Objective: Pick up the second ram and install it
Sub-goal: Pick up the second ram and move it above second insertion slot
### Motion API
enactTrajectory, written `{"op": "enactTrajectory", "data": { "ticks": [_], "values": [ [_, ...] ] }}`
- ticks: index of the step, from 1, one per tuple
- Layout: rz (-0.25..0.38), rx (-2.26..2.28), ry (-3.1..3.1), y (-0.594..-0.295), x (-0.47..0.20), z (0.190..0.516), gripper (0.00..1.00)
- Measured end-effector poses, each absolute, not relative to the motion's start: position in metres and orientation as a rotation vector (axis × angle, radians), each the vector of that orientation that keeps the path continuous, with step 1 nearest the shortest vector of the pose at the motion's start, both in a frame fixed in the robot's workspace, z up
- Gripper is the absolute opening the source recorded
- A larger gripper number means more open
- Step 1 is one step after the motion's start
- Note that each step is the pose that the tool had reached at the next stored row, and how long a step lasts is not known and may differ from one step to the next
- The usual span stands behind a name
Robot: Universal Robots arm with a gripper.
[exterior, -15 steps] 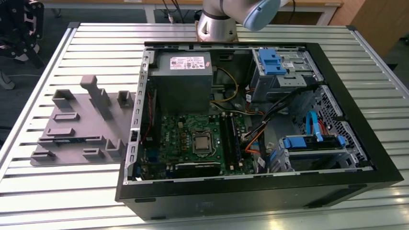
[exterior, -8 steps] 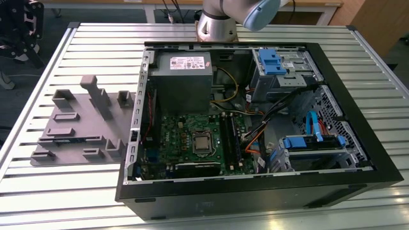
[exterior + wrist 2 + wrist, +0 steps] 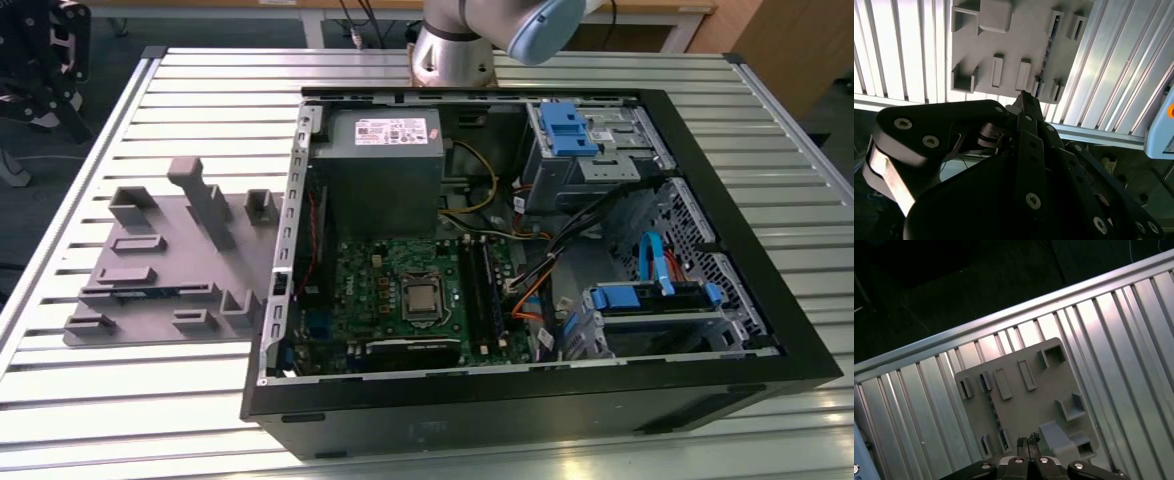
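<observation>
One long blue second ram (image 3: 994,415) is lying on edge in a slot of the grey holder plate (image 3: 1029,407). The plate is resting on the ribbed metal desk (image 3: 1124,340), just beside the open computer case (image 3: 534,410) on the exterior view's left. In the first wrist view the claw (image 3: 1028,442) is hanging over the plate, well clear of it. Its fingertips are clenched together and gripping nothing, and they are pointing near one end of the ram.

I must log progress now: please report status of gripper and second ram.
Gripper shut, empty, above gray holder tray. Second ram in tray, untouched. Nothing seen between them.
</observation>
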State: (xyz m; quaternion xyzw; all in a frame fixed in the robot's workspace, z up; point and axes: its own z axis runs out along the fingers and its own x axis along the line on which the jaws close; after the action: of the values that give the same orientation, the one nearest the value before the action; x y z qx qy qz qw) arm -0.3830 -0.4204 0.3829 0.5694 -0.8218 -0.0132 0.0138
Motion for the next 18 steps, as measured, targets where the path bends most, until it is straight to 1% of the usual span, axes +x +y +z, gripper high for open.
{"op": "enactTrajectory", "data": {
  "ticks": [18],
  "values": [
    [-0.040,1.834,-2.516,-0.4204,-0.3833,0.3829,0.11]
  ]
}}
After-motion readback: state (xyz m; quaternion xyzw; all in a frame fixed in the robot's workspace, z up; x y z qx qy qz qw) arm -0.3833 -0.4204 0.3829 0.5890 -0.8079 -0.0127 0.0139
